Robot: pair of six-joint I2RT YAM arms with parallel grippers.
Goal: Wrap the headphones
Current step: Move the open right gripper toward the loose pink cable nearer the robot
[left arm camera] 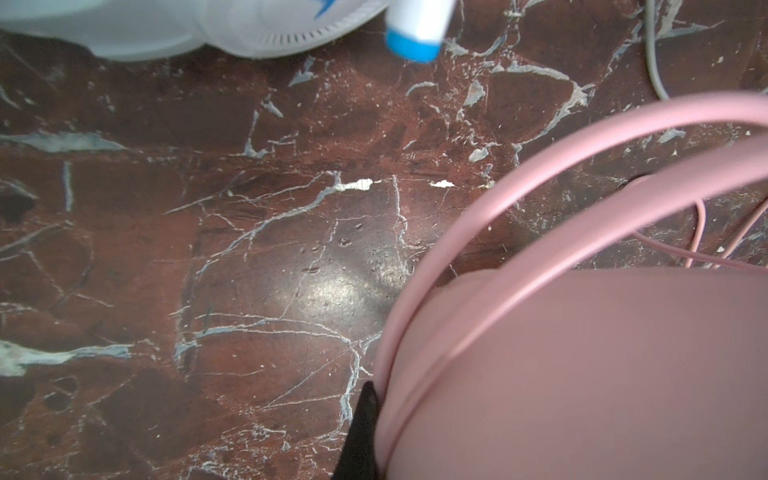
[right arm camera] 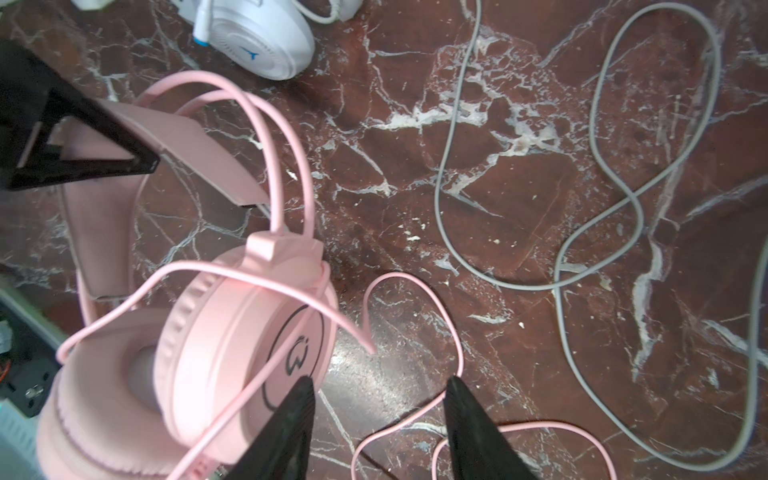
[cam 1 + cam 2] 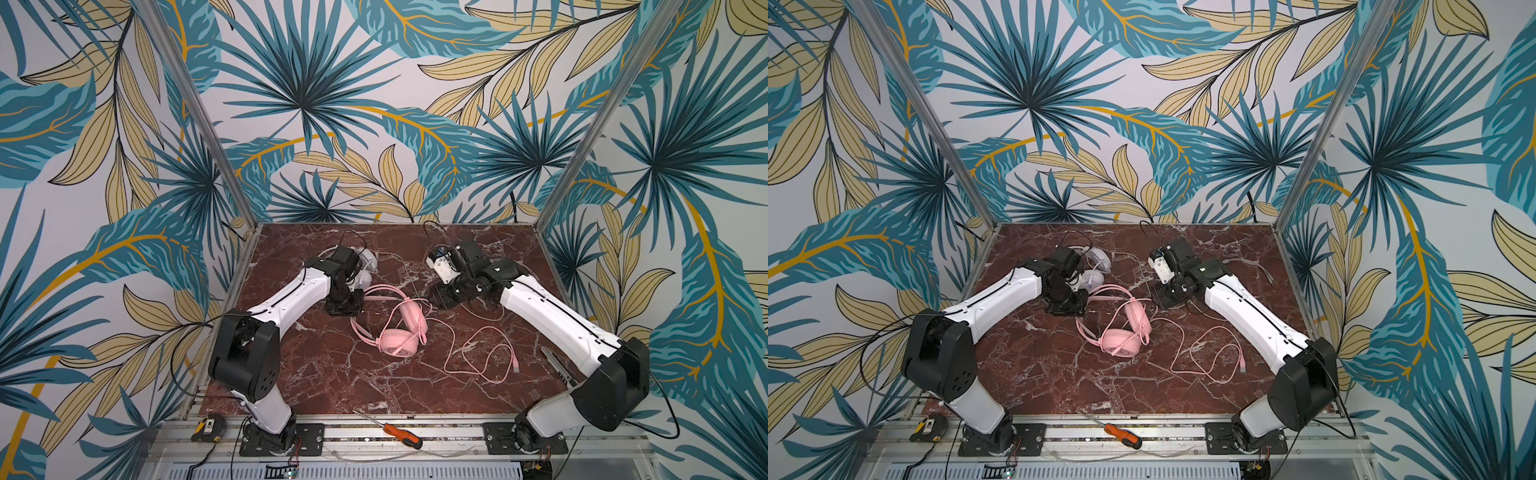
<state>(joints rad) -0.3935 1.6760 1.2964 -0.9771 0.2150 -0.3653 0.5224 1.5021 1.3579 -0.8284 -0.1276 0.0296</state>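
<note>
Mid-table (image 3: 332, 374): pink headset (image 3: 401, 334), earcups (image 3: 395, 343) together toward the front, headband (image 2: 208, 166) arched back-left. Trailing from the earcups to the right: pink cable (image 3: 478, 353), loose in loops, plug (image 3: 515, 365) near the right forearm.

On the headband: left gripper (image 3: 345, 305), jaws pressed together and pinching the band. Just right of the upper earcup: right gripper (image 2: 380, 419), jaws partly spread and empty, a strand of pink cable on the table running under the gap between the fingertips.

Nearer the cable by far: the right arm. Likely next: lower and close on that strand, then wind it round the headset pinned by the left.

Farther back-left, behind the left gripper: white headset (image 2: 266, 41), grey cable (image 2: 582, 257) sprawled apart from the pink one, not yet wrapped either.
</note>
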